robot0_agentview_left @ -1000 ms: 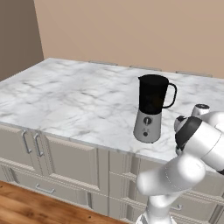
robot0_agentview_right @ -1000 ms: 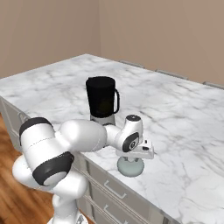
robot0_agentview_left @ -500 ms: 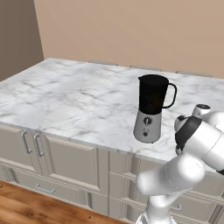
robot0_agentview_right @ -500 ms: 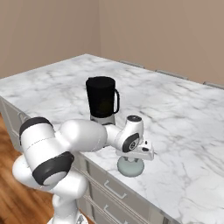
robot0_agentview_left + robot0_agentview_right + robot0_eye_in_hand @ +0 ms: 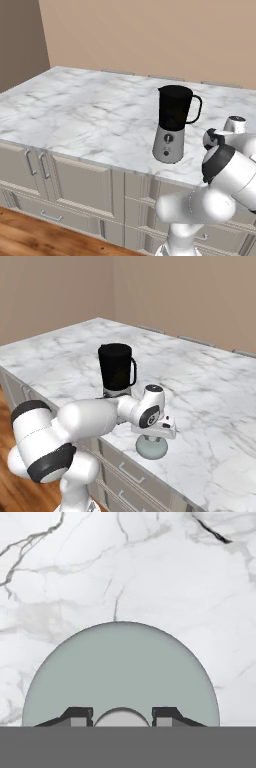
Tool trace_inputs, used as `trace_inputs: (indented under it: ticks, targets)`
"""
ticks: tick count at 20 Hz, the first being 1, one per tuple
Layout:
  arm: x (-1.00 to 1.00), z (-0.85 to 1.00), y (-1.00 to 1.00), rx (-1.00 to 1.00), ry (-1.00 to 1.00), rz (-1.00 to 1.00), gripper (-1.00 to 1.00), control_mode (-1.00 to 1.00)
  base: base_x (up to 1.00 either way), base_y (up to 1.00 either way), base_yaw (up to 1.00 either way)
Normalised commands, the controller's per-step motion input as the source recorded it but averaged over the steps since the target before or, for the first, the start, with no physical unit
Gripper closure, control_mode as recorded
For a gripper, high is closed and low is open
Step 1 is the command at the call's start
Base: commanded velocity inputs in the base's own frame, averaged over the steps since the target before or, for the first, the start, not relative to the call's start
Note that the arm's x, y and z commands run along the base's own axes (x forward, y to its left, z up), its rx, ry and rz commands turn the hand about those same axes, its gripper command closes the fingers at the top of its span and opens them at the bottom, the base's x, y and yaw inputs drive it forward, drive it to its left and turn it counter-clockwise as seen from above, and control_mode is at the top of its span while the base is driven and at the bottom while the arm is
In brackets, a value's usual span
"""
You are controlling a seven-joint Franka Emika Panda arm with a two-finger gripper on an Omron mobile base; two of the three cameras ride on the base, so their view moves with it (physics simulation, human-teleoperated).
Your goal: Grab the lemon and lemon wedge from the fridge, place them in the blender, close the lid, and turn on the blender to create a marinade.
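The blender (image 5: 172, 125) (image 5: 117, 368) stands upright near the counter's front edge, its black jug open at the top. The pale grey-green lid (image 5: 151, 448) (image 5: 120, 672) lies flat on the marble, right of the blender in the right base view. My gripper (image 5: 153, 438) (image 5: 122, 713) points straight down onto the lid, and its two dark fingertips press against either side of the small knob at the lid's centre. The lemon, the lemon wedge and the fridge are out of view.
The marble counter (image 5: 75, 105) (image 5: 200, 371) spreads wide behind and beside the blender. The lid sits close to the counter's front edge, with cabinet drawers and doors (image 5: 65, 185) below it. A beige wall runs along the back.
The jaws have narrowed a little around the lid's knob. The arm has shifted, but the lid and the blender have stayed where they were.
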Motion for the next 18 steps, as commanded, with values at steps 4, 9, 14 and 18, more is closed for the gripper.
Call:
trace_inputs:
  ticks: [4,9,14,18]
  targets:
    - [-0.03,0.79,0.00,0.00,0.08,0.00,1.00,-1.00,0.00,0.00,0.00]
    - [-0.16,0.64,0.00,0.00,0.00,0.00,1.00,-1.00,0.00,0.00,0.00]
    - [-0.20,0.71,0.00,0.00,-0.17,0.00,1.00,-1.00,0.00,0.00,0.00]
    - [-0.12,0.83,0.00,0.00,-0.23,0.00,1.00,-1.00,0.00,0.00,0.00]
